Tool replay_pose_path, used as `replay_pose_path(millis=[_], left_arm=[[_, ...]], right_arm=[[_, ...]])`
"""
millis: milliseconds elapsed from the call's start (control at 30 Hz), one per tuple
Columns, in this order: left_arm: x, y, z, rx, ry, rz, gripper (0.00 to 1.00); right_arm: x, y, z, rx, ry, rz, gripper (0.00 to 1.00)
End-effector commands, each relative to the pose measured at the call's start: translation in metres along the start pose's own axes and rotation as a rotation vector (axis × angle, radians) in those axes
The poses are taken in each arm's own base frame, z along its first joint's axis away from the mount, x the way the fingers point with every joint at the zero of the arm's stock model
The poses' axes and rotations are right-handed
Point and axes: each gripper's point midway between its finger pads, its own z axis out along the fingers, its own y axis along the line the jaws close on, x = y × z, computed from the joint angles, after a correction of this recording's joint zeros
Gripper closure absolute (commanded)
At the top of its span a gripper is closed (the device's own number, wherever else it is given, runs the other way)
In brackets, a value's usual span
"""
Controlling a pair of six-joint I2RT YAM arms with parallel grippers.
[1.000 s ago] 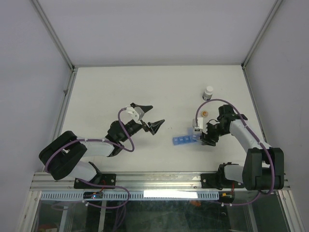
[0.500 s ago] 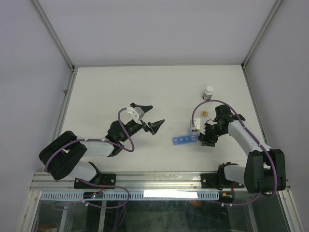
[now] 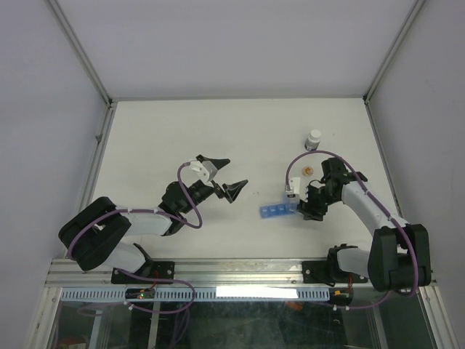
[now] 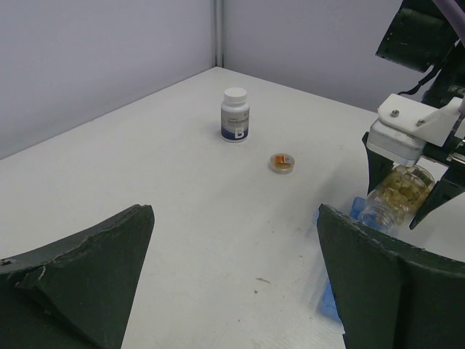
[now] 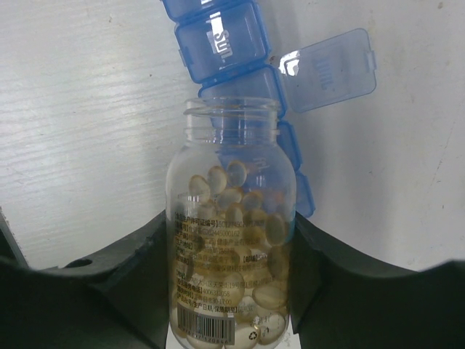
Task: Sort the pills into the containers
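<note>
My right gripper (image 5: 231,243) is shut on a clear uncapped bottle (image 5: 231,218) full of pale yellow-tan pills (image 5: 234,195). The bottle's mouth points at the blue containers (image 5: 218,36), a row of compartments. One compartment stands open with its lid (image 5: 327,69) flipped to the back, and the bottle mouth is just over it. From above, the right gripper (image 3: 306,201) sits at the right end of the containers (image 3: 275,211). My left gripper (image 3: 234,172) hangs open left of them with nothing between its fingers (image 4: 94,269). The left wrist view shows the held bottle (image 4: 398,195) at far right.
A white-capped bottle (image 3: 313,139) with a dark band stands at the back right, also in the left wrist view (image 4: 235,115). A small round cap (image 3: 306,171) with orange bits inside lies between it and the right gripper.
The right gripper has shifted slightly to the left with the bottle still in it. The left arm has not moved.
</note>
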Motion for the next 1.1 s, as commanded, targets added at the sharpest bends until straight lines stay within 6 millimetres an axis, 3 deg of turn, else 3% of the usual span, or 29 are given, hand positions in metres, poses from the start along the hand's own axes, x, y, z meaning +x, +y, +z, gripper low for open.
replay_pose_path(millis=[0,100,233,333,433,600,667,767,1067], left_arm=[[-0.014,0.000,0.001,0.014,-0.059,0.032,0.01],[-0.014,0.000,0.001,0.015,-0.060,0.031,0.01],[-0.015,0.000,0.001,0.018,-0.061,0.033,0.01],[-0.015,-0.001,0.001,0.022,-0.060,0.036,0.01],[-0.014,-0.002,0.001,0.031,-0.059,0.037,0.01],[-0.013,-0.033,0.000,0.220,-0.055,0.101,0.01],[0.000,-0.043,0.000,0.290,-0.033,0.114,0.01],[-0.002,-0.051,-0.005,0.339,-0.064,0.132,0.01],[0.003,-0.054,-0.006,0.358,-0.058,0.141,0.01]], right_arm=[[-0.011,-0.013,-0.009,0.060,-0.014,-0.010,0.99],[-0.013,-0.003,-0.007,0.011,-0.029,-0.022,0.98],[-0.007,-0.018,-0.011,0.097,0.017,-0.006,0.98],[-0.014,-0.008,-0.011,0.046,-0.022,-0.024,0.98],[-0.007,-0.020,-0.012,0.106,0.022,-0.006,0.98],[-0.015,-0.014,-0.013,0.081,-0.014,-0.010,0.98],[-0.013,-0.016,-0.013,0.095,-0.009,-0.016,0.98],[-0.011,-0.013,-0.010,0.070,-0.003,-0.014,0.97],[-0.009,-0.016,-0.007,0.076,0.023,0.000,0.98]])
